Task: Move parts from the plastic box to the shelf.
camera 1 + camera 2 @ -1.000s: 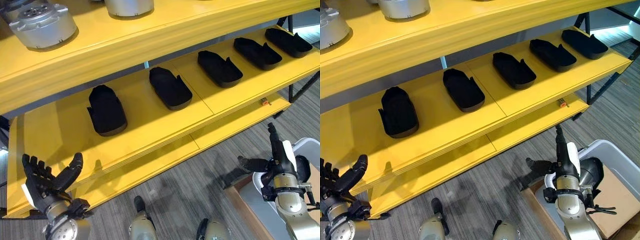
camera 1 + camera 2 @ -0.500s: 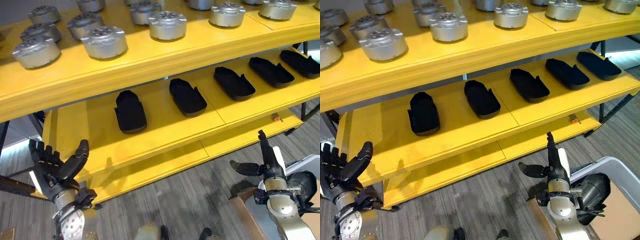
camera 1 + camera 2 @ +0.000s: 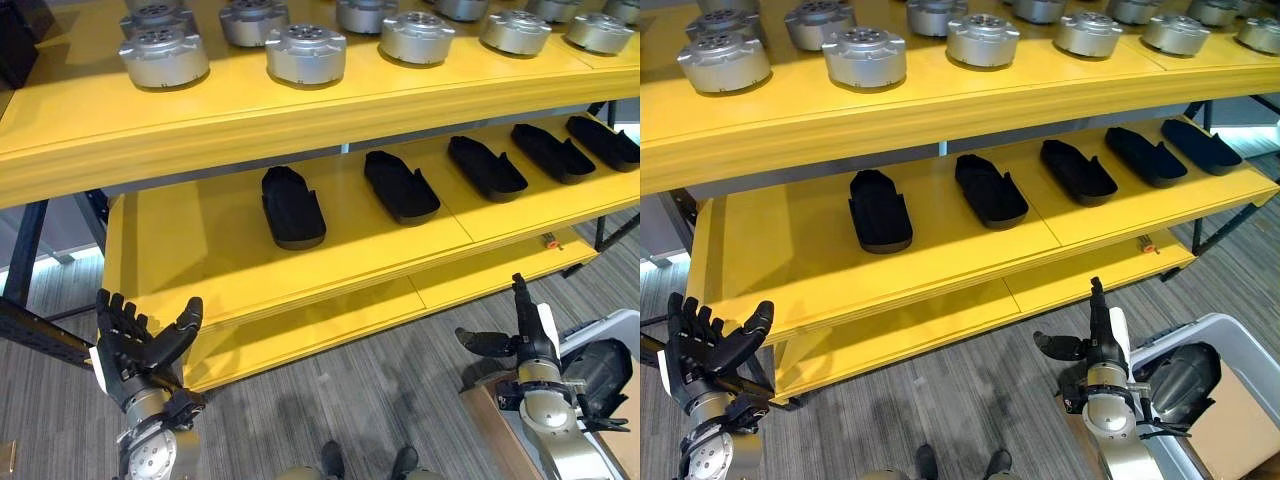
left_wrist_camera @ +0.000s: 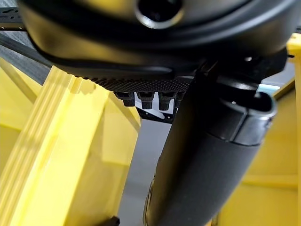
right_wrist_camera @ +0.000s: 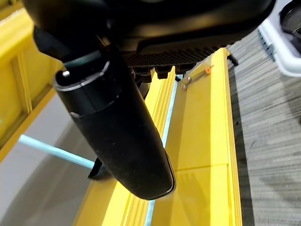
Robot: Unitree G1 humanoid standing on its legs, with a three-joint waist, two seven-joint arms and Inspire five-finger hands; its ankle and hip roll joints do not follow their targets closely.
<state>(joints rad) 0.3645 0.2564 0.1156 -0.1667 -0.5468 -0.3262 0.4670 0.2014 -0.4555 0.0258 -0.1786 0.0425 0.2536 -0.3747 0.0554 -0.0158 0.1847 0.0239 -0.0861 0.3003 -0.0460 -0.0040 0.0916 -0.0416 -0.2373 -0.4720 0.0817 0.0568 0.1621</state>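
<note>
The yellow shelf (image 3: 300, 120) carries several round silver parts (image 3: 305, 52) on its top level and several flat black parts (image 3: 293, 206) on its middle level. The white plastic box (image 3: 1200, 333) stands on the floor at the lower right with a dark round part (image 3: 1185, 380) inside. My right hand (image 3: 1095, 340) is raised just left of the box, open, fingers straight up, thumb out, holding nothing. At the lower left, in front of the shelf's corner, my left hand (image 3: 140, 350) is open with spread fingers and is empty.
A brown cardboard box (image 3: 1230, 412) lies under and beside the plastic box. A small orange-tipped item (image 3: 550, 240) lies on the lowest shelf board (image 3: 470, 280). Grey plank floor (image 3: 380, 390) stretches between the hands. A dark shelf frame bar (image 3: 30, 330) runs at the left.
The camera has pulled back and tilted up, so more of the top level and its silver parts shows. Both hands keep the same open pose and hold nothing.
</note>
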